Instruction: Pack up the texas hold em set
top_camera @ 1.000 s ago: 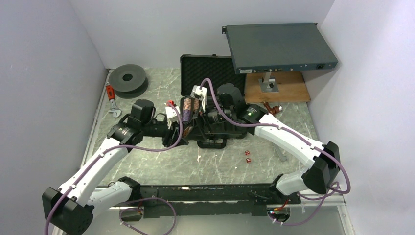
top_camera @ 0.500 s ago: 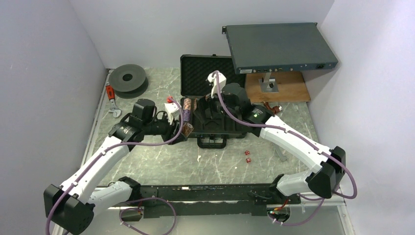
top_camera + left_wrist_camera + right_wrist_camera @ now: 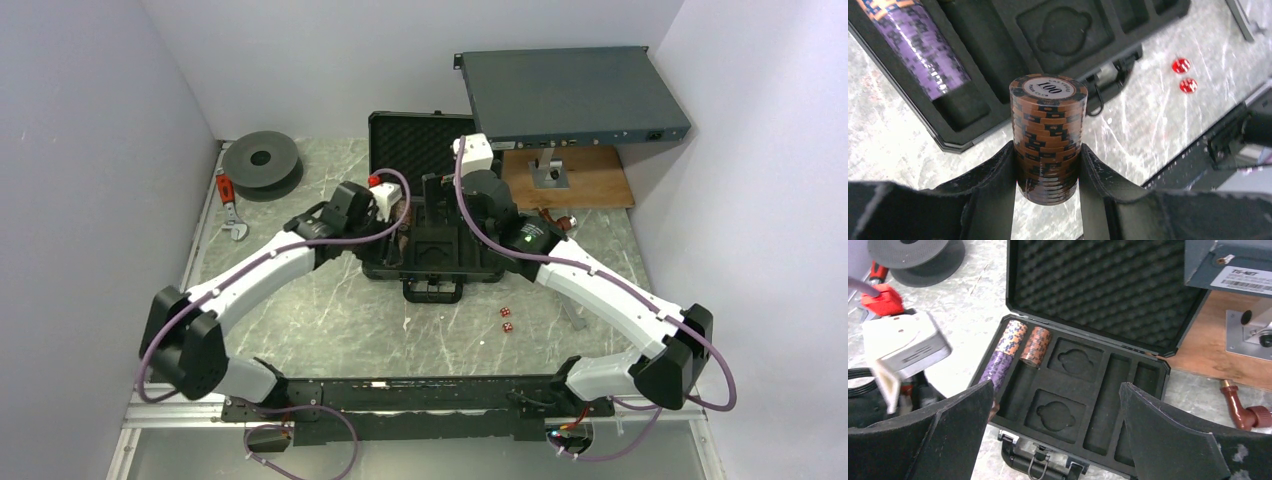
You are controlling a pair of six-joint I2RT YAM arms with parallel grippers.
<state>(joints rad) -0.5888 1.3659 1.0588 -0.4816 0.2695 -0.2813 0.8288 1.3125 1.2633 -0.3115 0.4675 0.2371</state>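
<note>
A robotics lab cell; plain pale lavender walls [image 3: 100, 150] box in a grey marbled tabletop [image 3: 330, 325]; two white-and-black jointed arms [image 3: 590, 285] stand on a black metal rail [image 3: 420, 388]; a flat grey metal rack box [image 3: 570, 95] sits at the back.

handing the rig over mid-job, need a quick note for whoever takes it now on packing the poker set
Left gripper: shut on a brown chip stack, by the briefcase's left edge.
Right gripper: open, empty, above the open briefcase.
Done: purple chip stack and a second brown stack lie in the tray's left slots.
To do: slot the held stack, pack the two red dice from the table in front of the briefcase, close the lid.
</note>
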